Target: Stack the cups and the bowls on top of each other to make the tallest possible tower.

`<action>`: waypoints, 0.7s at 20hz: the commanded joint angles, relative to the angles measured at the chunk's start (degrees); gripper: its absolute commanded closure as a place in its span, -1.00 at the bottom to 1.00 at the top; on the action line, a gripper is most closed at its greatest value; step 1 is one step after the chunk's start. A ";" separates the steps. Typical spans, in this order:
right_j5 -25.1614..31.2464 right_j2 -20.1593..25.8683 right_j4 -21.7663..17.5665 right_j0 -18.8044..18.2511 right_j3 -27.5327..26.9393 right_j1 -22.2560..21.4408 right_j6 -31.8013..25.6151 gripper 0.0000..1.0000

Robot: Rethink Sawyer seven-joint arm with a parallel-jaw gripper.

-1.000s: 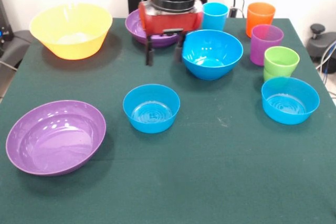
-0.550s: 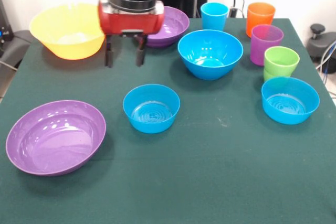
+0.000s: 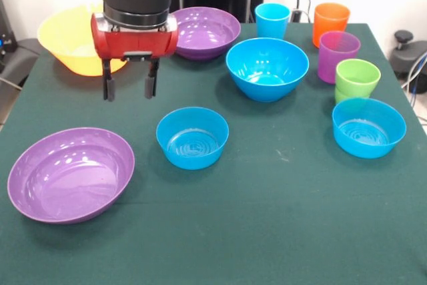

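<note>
Gripper (image 3: pixel 128 89): fingers apart, holding nothing, above the table
Nearest: yellow bowl (image 3: pixel 67 35) behind it, near purple bowl (image 3: pixel 67 175) in front

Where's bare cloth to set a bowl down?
Widest: the near strip in front of the near purple bowl, middle small blue bowl and right small blue bowl. Also between the two small blue bowls. Crowded: the cups at the far right corner.
</note>
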 commanded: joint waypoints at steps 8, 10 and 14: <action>4.88 4.52 -5.16 0.20 -3.42 5.06 -19.59 -1.00; 5.08 4.54 -5.36 0.05 -3.88 5.25 -20.12 -1.00; 5.26 4.75 -5.62 -0.40 -4.79 5.71 -21.14 -1.00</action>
